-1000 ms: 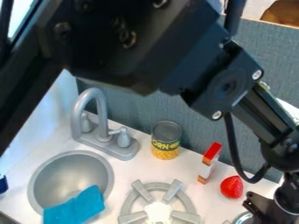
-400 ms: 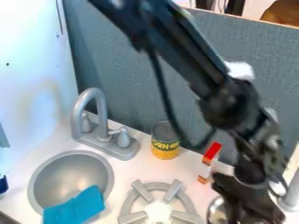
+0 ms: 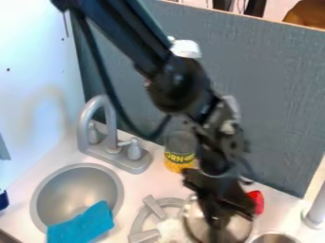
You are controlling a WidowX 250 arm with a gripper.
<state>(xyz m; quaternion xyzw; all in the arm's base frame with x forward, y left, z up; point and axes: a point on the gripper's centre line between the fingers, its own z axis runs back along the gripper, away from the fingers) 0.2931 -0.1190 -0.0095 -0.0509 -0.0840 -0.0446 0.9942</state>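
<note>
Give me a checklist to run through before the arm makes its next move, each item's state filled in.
1. Gripper over the round metal piece: ok.
2. Firm grip on the metal piece: cannot tell.
3. Burner uncovered: not ok, the metal piece overlaps its right side in the view.
4. Corn can upright: ok; its clearance from the arm: cannot tell.
5. Red object clear of the gripper: cannot tell, it is partly hidden behind it.
6. Blue cloth away from the gripper: ok, it lies over the sink's edge.
</note>
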